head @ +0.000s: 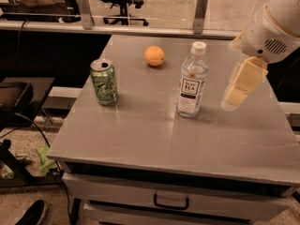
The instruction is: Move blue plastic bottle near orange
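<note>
Item: blue plastic bottle (192, 81), stood upright at mid worktop (140, 135), long axis vertical; orange (154, 56) sited far-left of it. Tool: end effector (233, 99), held just right of the bottle, apart from it; aperture fully open.

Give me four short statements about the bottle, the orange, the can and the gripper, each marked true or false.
1. The blue plastic bottle stands upright with its cap on. True.
2. The orange touches the bottle. False: it lies apart, behind and left of it.
3. The gripper holds the bottle. False: it hangs to the bottle's right, not touching it.
4. The green can stands left of the bottle. True.
</note>
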`<state>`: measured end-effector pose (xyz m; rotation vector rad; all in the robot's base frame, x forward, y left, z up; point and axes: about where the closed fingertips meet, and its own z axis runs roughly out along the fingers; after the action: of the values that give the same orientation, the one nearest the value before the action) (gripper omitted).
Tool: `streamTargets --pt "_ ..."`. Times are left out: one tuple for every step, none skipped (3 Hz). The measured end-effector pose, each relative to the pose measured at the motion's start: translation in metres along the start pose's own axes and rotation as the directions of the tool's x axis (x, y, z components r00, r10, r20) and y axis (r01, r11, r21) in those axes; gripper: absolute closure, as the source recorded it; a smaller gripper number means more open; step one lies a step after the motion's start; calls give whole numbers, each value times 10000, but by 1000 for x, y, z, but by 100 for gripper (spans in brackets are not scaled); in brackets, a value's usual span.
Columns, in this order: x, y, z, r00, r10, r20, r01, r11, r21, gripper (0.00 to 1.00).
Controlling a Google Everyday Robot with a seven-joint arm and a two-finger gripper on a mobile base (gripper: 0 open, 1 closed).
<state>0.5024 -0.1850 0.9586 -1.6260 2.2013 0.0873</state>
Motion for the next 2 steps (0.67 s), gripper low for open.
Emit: streamTargets --pt "-14 -9 14 9989 96 451 -92 9999 -83 0" --pt "-29 -11 22 9962 106 859 -87 9997 -233 0"
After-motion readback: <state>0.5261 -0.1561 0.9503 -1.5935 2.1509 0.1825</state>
